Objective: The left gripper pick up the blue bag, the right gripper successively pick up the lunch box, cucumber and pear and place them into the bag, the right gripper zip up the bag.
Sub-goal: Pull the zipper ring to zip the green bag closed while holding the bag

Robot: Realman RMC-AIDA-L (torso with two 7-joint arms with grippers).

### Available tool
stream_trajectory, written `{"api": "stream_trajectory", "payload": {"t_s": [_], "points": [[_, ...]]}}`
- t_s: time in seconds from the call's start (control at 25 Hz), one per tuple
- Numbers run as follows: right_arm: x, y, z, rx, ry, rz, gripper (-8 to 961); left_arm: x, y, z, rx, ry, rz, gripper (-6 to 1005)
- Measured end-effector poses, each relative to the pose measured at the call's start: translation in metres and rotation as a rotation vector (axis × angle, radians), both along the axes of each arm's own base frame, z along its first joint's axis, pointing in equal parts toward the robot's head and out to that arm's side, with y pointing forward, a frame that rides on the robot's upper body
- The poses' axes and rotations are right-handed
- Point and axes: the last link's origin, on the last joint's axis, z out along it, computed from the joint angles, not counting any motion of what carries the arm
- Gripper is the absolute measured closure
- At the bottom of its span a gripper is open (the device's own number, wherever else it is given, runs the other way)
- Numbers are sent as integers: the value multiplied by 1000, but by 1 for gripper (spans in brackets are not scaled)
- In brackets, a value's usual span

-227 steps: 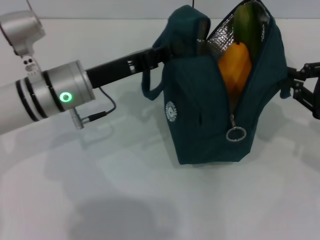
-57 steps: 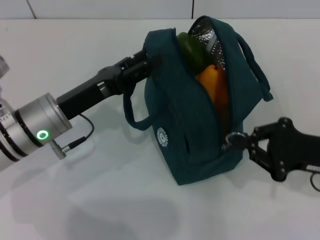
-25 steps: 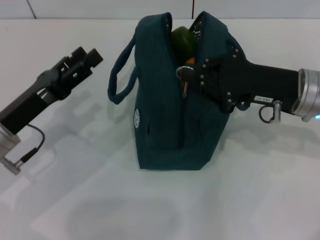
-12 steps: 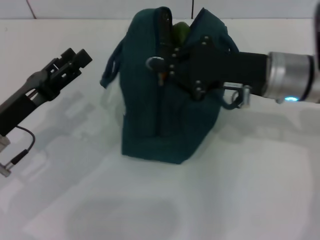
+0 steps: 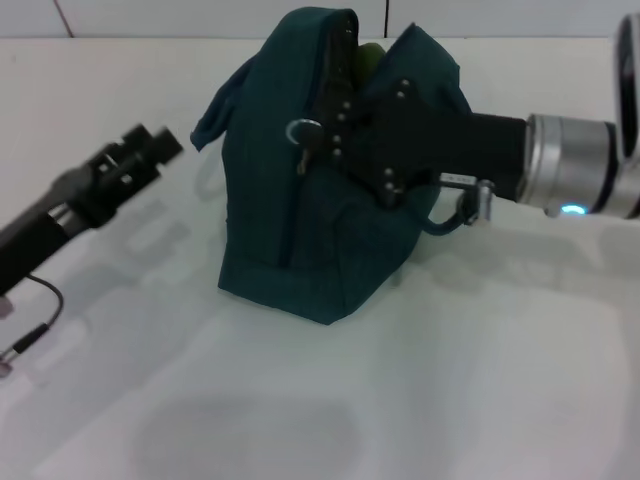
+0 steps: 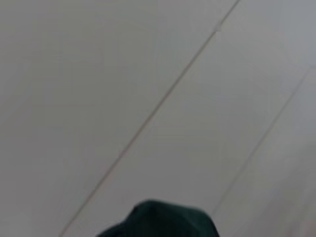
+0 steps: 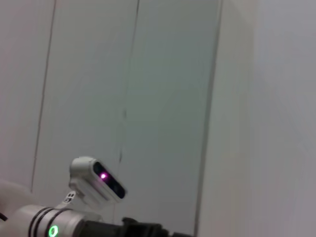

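Zipping is the step in hand. The blue bag [image 5: 300, 230] stands on the white table [image 5: 480, 400], leaning slightly, its top seam nearly drawn together. The right gripper [image 5: 318, 135] reaches in from the right at the upper front of the bag, its fingers closed about the ring-pull [image 5: 301, 132] of the zipper; the ring shows just past the fingertips. That grasp is the sensible one, since the ring is the only firm handle on the slider, and pulling along the seam closes the mouth.

At the top of the opening a small patch of the cucumber [image 5: 370, 55] shows green between the two fabric edges. Pear and lunch box are not visible; judged from the task, they lie inside, hidden by the fabric.

The left gripper [image 5: 148, 147] stands apart from the bag on its left side, touching nothing and holding nothing. Whether its fingers are parted cannot be told from the head view, and the left wrist view shows only a dark teal corner of the bag [image 6: 158, 219] against the wall.

Risk noted: with no hand steadying the bag, the pull may drag or tip it instead of running the slider. The protruding cucumber may also block the last stretch of seam.
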Motion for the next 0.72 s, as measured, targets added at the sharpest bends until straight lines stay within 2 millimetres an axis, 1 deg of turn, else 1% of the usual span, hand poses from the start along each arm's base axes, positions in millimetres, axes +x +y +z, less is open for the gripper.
{"api": "stream_trajectory", "payload": {"t_s": [0.12, 0.32, 0.52, 0.72], "points": [[9, -2, 3, 14, 9, -27, 927, 6, 2, -11, -55, 41, -42, 168], [11, -2, 4, 19, 16, -36, 926, 21, 11, -24, -117, 64, -99, 168], [10, -3, 4, 16, 19, -29, 925, 26, 16, -29, -136, 75, -109, 169], [10, -3, 5, 15, 23, -23, 925, 26, 22, -35, -155, 100, -87, 170]]}}
